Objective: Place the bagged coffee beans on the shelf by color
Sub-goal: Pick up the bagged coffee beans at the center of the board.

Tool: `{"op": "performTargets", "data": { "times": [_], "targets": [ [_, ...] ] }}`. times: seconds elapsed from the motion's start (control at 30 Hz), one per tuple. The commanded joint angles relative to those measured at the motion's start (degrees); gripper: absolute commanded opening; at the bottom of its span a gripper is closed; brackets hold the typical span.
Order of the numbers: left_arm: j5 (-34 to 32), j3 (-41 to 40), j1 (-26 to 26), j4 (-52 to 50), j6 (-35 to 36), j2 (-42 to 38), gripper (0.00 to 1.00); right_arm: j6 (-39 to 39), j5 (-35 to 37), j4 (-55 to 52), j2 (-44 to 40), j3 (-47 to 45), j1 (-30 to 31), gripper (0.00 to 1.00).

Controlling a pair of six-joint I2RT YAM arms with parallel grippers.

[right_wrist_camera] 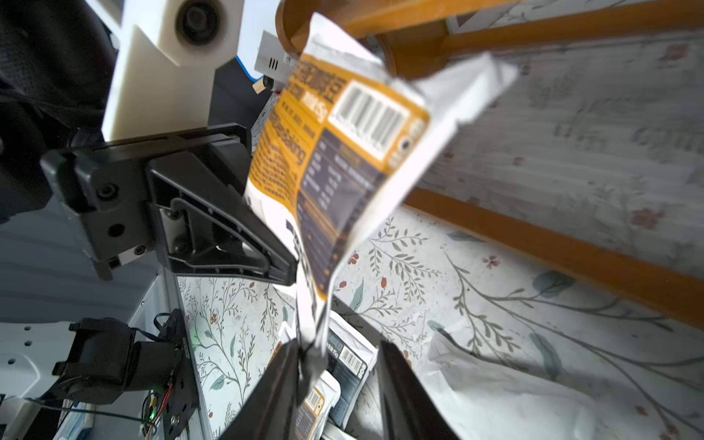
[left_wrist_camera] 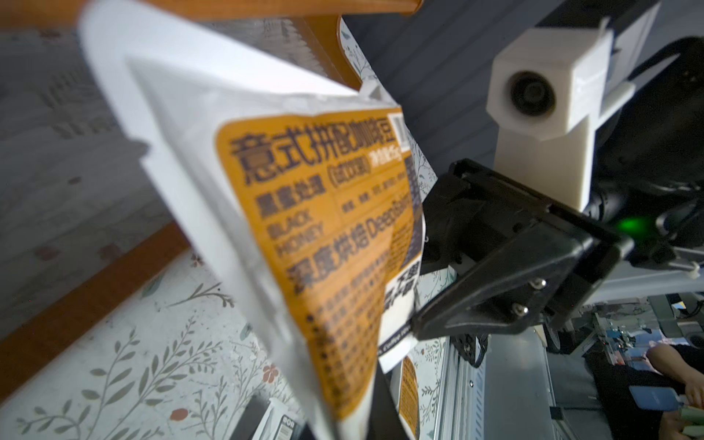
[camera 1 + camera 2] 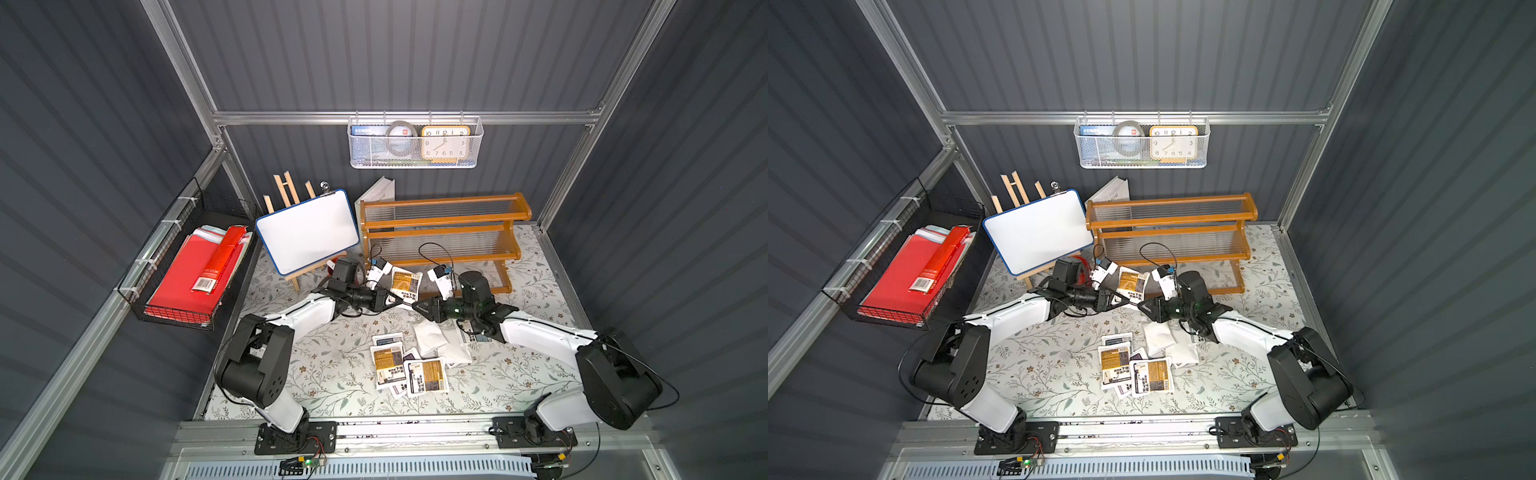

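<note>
Both top views gave me the floral mat [image 3: 332,374] with the shelf [image 3: 440,219] at its back; a heap of pouches [image 3: 388,365] lay nearer the front; the left gripper [image 1: 285,272] pinched one amber pouch [image 3: 404,284] clear of the mat, just before the lowest tier; the right gripper [image 1: 339,346] had its fingers spread either side of one corner.

A whiteboard [image 3: 307,232] rests on an easel [image 3: 286,189] near a basket [image 3: 178,318] of red folders [image 3: 178,282].
</note>
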Motion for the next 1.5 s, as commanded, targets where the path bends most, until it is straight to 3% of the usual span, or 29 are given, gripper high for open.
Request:
{"op": "performTargets", "data": {
  "times": [0.0,0.2,0.4,0.7,0.87,1.47],
  "targets": [
    [-2.04,0.30,-0.22,11.24,-9.20,-2.30,0.00,0.75,3.33,0.46,-3.10,-0.46,-0.62,0.40],
    [-7.12,-2.03,-1.81,22.29,-18.03,-2.54,0.00,6.01,2.45,8.24,-6.52,-3.43,-2.94,0.41],
    [-14.50,-1.99,-3.26,26.56,-21.72,-1.01,0.00,10.48,1.37,15.73,-4.23,-4.18,-3.71,0.41],
    [-18.06,0.09,-3.52,22.76,-21.23,1.82,0.00,18.93,1.11,30.19,1.87,-5.41,-3.86,0.40],
    [-22.70,1.76,-3.53,18.94,-20.24,3.05,0.00,19.92,1.52,31.64,2.55,-5.56,-3.83,0.39],
    [-20.76,3.35,-4.59,17.62,-18.82,3.94,0.00,21.58,0.26,35.56,8.70,-2.96,-3.87,0.38]
  ]
}}
